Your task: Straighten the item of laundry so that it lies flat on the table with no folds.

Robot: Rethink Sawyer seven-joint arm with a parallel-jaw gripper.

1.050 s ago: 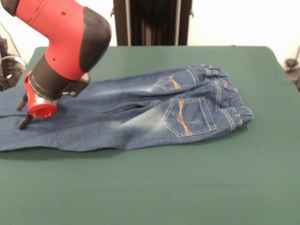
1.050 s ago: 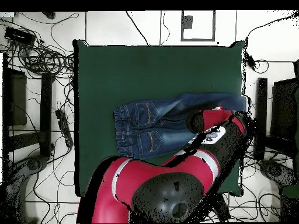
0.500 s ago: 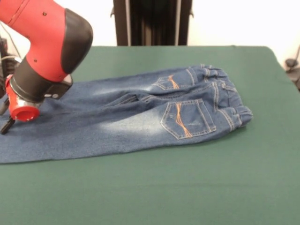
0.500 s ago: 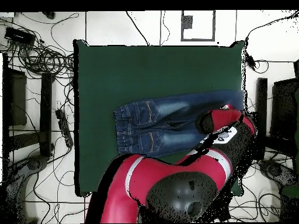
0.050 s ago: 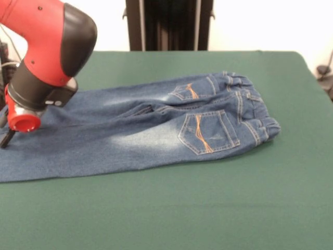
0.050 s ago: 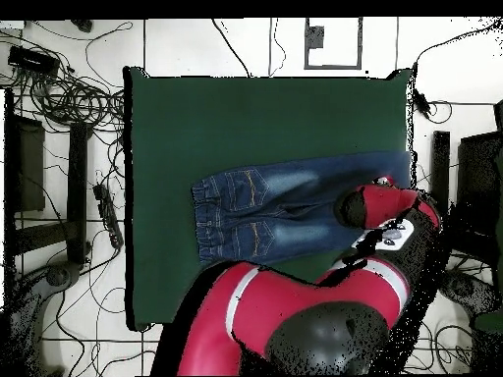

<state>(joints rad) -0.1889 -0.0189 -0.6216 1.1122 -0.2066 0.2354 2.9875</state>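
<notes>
A small pair of jeans point(image 5: 156, 130) lies stretched across the green bench point(image 5: 208, 208), waistband at frame right, legs running off the left edge. The end effector point(image 5: 8, 130) sits low at the leg ends, far left; whether it grips cloth cannot be told. A steady, low outward pull should smooth the remaining creases. Cables point(image 6: 69, 93) litter the surrounding floor.

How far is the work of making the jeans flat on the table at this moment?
Mostly done: the jeans lie stretched out on the table, back pockets up, both legs long and nearly flat. In hand: the gripper sits at the leg ends by the table edge; whether it grips cloth is unclear. Left: small wrinkles near the crotch and the bunched waistband.
</notes>
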